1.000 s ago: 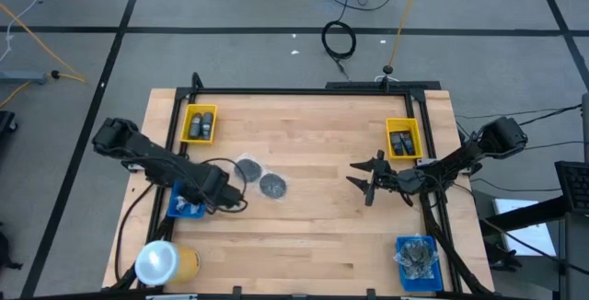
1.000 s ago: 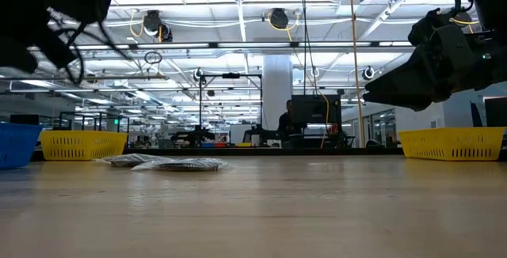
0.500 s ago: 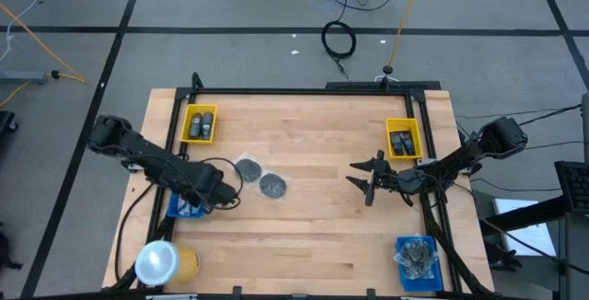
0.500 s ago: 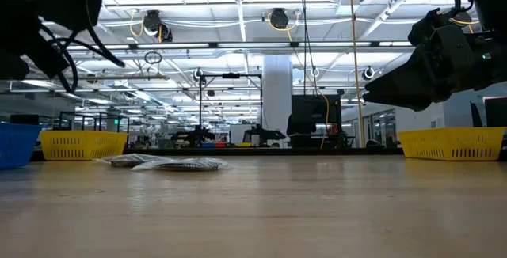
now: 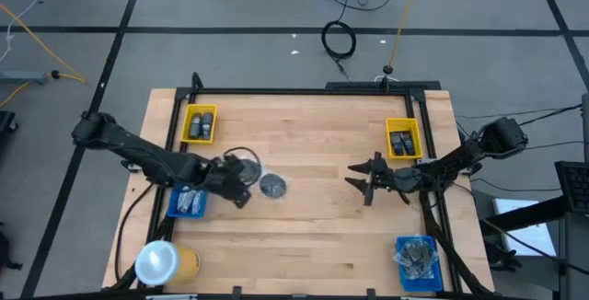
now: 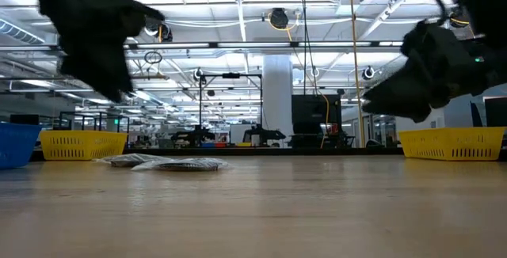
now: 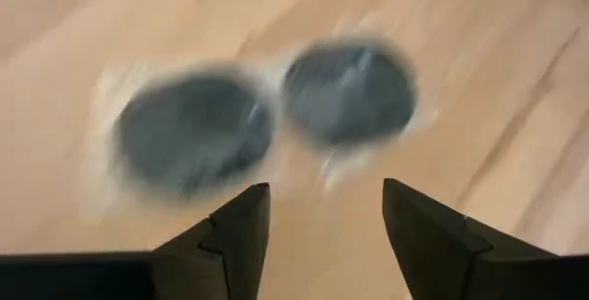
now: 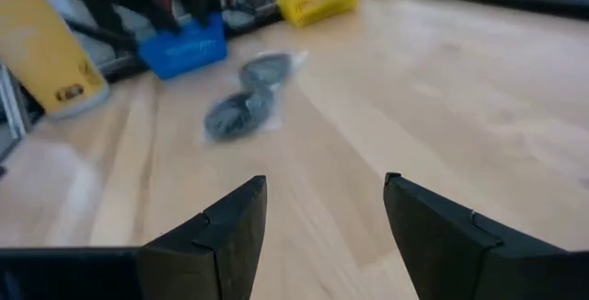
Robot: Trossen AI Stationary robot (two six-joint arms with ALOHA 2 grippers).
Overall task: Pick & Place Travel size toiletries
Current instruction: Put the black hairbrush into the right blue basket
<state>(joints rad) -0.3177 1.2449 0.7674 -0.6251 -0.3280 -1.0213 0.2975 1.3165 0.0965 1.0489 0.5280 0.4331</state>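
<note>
Two grey round discs in clear wrap lie flat on the wooden table, one [image 5: 248, 166] a little farther back than the other [image 5: 272, 186]. They also show in the left wrist view [image 7: 195, 132] [image 7: 348, 90] and the low view [image 6: 186, 164]. My left gripper [image 5: 241, 192] hovers open just left of the discs, its fingers [image 7: 241, 226] short of them and touching nothing. My right gripper [image 5: 363, 181] waits open and empty at the table's right [image 8: 322, 210]. Small pale items lie in the blue tray [image 5: 188, 201].
Yellow trays with small dark bottles stand at the far left [image 5: 200, 123] and far right [image 5: 402, 140]. A second blue tray [image 5: 417, 261] sits at the near right. A big yellow cylinder with a white top [image 5: 166, 263] stands at the near left corner.
My left gripper has swung from above the blue tray at the left edge toward the table's right, ending beside the two grey discs. The discs have not moved.
</note>
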